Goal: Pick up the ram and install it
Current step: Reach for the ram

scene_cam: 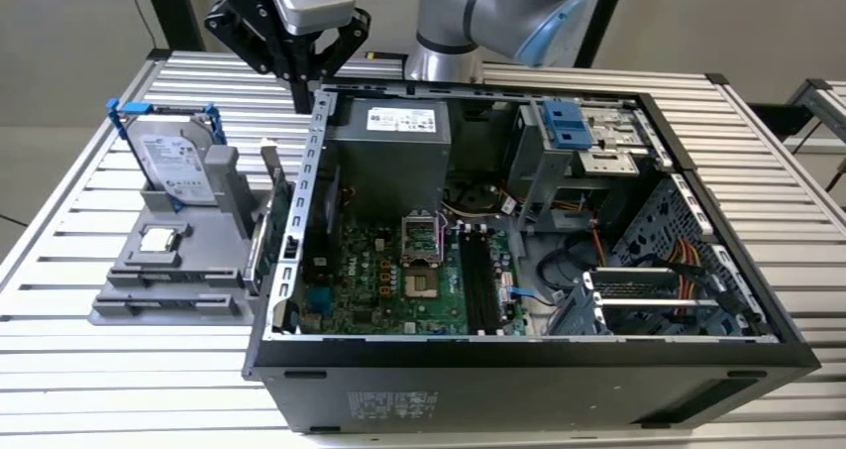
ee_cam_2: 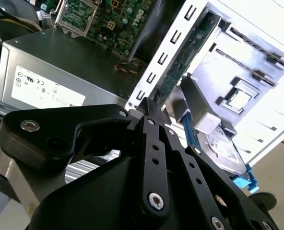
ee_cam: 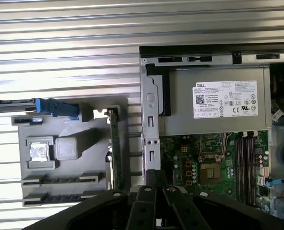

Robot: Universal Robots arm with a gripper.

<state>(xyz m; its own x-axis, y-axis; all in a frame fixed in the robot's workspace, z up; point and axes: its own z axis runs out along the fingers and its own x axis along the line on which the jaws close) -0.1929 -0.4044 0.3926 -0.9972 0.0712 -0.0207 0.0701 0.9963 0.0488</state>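
Above the rear corner of the open computer case (scene_cam: 529,355), on the exterior view's left, the gripper (scene_cam: 304,80) is hovering with its fingers (ee_cam: 149,178) pressing together and gripping nothing. An expansion card is standing on edge in the grey holder (ee_cam: 84,143), just beside the case's outer wall and apart from the gripper. The hard drive (scene_cam: 172,162) and the processor chip (scene_cam: 158,239) are sitting in the same holder.

Arm (scene_cam: 447,33) silver-grey, light-blue joint caps (scene_cam: 549,28) — gripper (scene_cam: 307,78) black, silver screws (ee_cam_2: 155,201).
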